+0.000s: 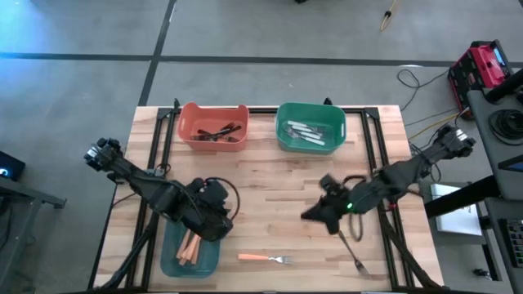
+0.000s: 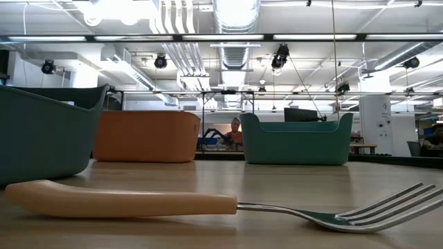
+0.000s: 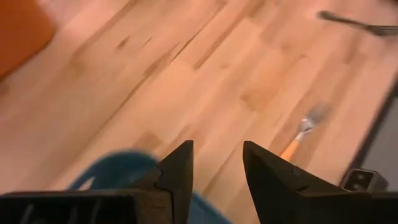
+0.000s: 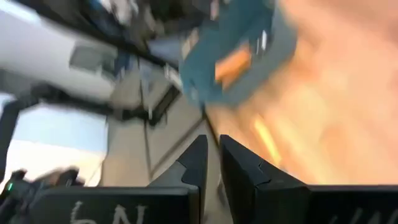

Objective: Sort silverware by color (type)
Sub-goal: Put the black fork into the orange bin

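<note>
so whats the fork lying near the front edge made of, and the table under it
The fork: its handle looks like matte orange plastic, smooth and evenly coloured; the neck and tines look like polished metal, since they reflect the surroundings. The table: apparently wood, butcher-block style, with pale strips joined side by side and visible grain.

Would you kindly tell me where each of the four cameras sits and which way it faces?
High view: overhead, looking straight down on the table; both arms show.
Low view: at tabletop height, facing level across to the room; no arm shows.
Left wrist view: on the left arm, looking past its open left end effector at the wood.
Right wrist view: on the right arm, above the right end effector, heavily blurred.
Shared: the orange-handled fork appears in high, low and left wrist views.
</note>
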Tool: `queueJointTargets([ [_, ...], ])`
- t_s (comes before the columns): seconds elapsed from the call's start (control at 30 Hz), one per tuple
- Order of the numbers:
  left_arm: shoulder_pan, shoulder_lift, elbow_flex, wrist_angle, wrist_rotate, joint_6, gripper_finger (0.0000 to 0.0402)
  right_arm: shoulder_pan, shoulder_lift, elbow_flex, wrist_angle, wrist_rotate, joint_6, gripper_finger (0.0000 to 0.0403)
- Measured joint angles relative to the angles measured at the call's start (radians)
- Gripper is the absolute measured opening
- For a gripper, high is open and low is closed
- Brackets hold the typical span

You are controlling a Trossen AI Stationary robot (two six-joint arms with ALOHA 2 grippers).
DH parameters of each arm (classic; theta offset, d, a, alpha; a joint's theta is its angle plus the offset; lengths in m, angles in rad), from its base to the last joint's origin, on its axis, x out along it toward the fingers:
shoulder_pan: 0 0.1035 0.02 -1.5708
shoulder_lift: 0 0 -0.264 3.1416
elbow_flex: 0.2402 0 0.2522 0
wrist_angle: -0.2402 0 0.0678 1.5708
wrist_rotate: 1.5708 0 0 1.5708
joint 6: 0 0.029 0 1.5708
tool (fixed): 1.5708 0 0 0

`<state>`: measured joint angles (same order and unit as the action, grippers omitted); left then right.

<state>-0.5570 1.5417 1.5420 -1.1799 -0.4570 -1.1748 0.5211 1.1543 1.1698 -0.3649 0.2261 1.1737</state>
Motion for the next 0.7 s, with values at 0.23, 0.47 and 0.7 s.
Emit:
queueJointTargets([
  [0.23, 0.030, -0.001, -0.006, 0.100, -0.033, 0.203, 0.0110, 0.070, 0.168, 0.034, -0.053, -0.216, 0.232, 0.0033],
  [0.47, 0.045, -0.005, -0.014, 0.162, -0.058, 0.328, 0.0096, 0.105, 0.308, 0.194, -0.508, -0.316, 0.353, 0.0033],
  [0.7, 0.075, -0.006, -0.041, 0.339, -0.029, 0.498, 0.0080, 0.105, 0.397, 0.292, -0.997, -0.331, 0.325, 0.0033],
])
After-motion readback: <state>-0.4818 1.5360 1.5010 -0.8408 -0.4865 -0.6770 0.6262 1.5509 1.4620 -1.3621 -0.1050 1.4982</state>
